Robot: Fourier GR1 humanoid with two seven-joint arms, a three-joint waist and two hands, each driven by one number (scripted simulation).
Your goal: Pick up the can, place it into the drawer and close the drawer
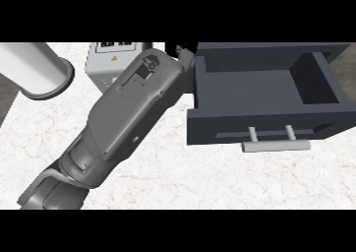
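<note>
One forearm [126, 113] crosses the surface [210, 182], and its hand [182, 53] shows only as a dark sliver; I cannot tell how it is set. Right of that hand the drawer [264, 91] stands pulled out, its handle [275, 145] facing the near side. Left of the hand sit a grey box [108, 61] and a white cylinder [36, 69]. No can shows; it may lie under the hand. I judge the carry should clear the drawer's near wall before lowering.
</note>
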